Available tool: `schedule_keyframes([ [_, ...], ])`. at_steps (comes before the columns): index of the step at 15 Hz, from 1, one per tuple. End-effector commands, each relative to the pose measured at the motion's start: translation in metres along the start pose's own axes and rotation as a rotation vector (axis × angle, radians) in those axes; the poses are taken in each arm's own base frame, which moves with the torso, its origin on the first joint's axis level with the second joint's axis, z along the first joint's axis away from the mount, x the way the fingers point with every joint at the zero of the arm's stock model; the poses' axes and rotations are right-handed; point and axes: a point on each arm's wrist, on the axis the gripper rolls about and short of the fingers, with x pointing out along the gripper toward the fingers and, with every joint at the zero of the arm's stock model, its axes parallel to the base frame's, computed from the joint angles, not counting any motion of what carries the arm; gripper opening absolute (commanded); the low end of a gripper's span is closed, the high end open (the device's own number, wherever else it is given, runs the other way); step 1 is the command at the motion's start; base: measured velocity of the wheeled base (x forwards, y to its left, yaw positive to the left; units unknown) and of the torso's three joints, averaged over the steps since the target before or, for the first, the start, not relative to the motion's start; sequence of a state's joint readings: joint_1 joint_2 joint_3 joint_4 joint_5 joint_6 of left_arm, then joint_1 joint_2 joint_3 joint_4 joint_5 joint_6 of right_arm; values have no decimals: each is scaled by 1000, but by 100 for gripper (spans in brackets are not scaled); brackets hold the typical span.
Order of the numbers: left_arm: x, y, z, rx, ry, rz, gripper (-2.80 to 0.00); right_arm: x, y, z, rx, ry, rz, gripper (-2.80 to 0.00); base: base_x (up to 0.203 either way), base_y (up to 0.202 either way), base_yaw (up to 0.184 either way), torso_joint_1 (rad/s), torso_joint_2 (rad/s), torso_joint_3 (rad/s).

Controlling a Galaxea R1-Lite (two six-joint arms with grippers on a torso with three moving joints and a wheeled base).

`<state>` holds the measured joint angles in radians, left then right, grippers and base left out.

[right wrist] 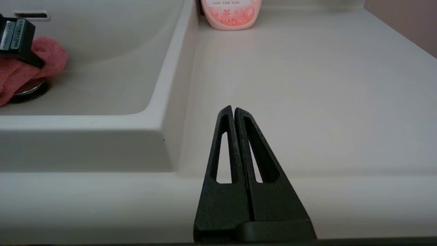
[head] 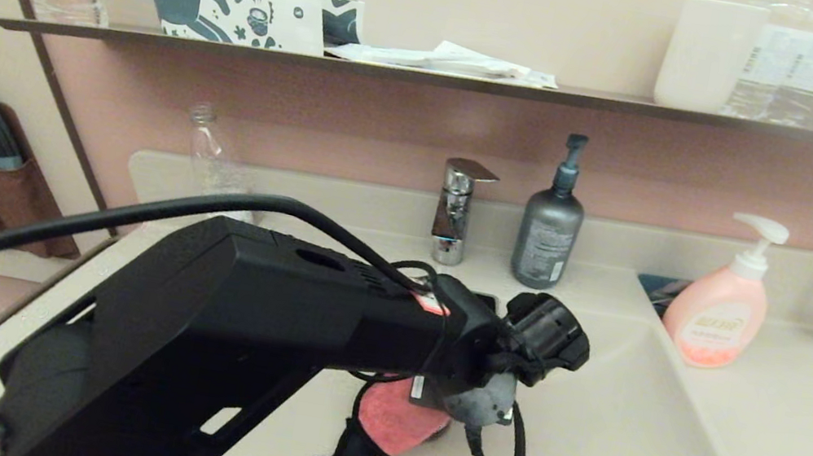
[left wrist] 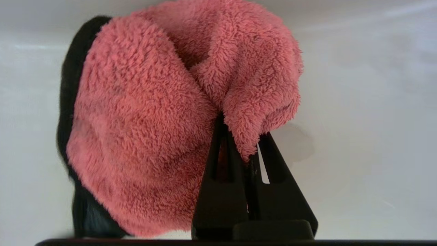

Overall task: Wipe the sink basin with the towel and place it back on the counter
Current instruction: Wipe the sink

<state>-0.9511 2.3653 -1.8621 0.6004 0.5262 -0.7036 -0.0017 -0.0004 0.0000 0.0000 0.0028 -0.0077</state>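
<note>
My left arm reaches down into the beige sink basin (head: 608, 452). Its gripper (left wrist: 240, 133) is shut on a fold of the coral-pink towel (left wrist: 143, 119), which bunches against the basin floor (left wrist: 358, 102). In the head view the wrist hides the fingers and only part of the towel (head: 394, 424) shows. The towel (right wrist: 20, 71) partly covers the chrome drain plug (right wrist: 29, 90), below the overflow slot (right wrist: 32, 15). My right gripper (right wrist: 234, 109) hangs shut and empty above the counter (right wrist: 307, 85), right of the basin; it is outside the head view.
Behind the basin stand a chrome faucet (head: 455, 211) and a grey pump bottle (head: 548, 231). A pink soap pump bottle (head: 718, 313) is on the counter (head: 797, 409) at the right, a clear bottle (head: 215, 163) at the left. A dark shelf (head: 480, 83) runs above.
</note>
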Motion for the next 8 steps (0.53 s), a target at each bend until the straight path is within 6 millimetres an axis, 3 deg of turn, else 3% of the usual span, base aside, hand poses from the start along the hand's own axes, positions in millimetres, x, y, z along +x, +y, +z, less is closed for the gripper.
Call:
schedule_keyframes([
  [1, -8, -10, 0, -9, -2, -11, -280, 0, 0, 0, 0, 0, 0, -280, 0, 0, 0, 0, 0, 0],
  [8, -18, -28, -14, -5, 1, -52, -280, 0, 0, 0, -2, 0, 0, -280, 0, 0, 0, 0, 0, 0],
])
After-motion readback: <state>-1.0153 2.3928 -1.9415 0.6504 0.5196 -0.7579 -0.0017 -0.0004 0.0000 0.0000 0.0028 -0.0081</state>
